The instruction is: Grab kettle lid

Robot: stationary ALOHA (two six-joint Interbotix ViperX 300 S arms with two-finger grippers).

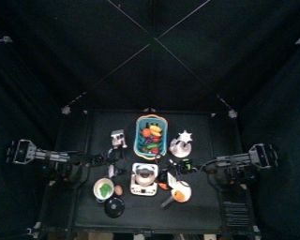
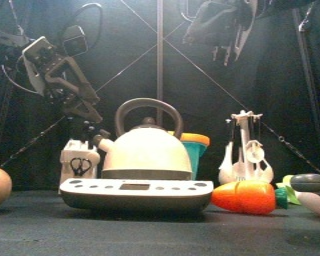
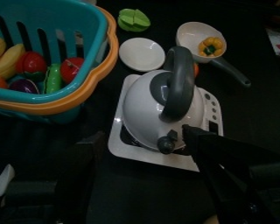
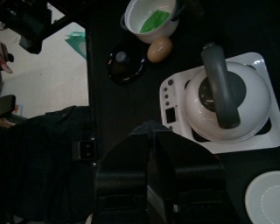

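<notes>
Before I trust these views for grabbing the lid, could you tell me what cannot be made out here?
- Kettle lid: partly covered by the handle in both wrist views.
- Left gripper and right gripper: too dark in their wrist views to tell open or shut.
- Kettle: too small in the top view.

Top view looks straight down from high up, table (image 1: pixel 97 127) small at centre. Front view sits at table height, level, close on the kettle (image 2: pixel 145 150). Both wrist views look down at the kettle (image 3: pixel 166 101) (image 4: pixel 224 96) from opposite sides; all four share it.
</notes>
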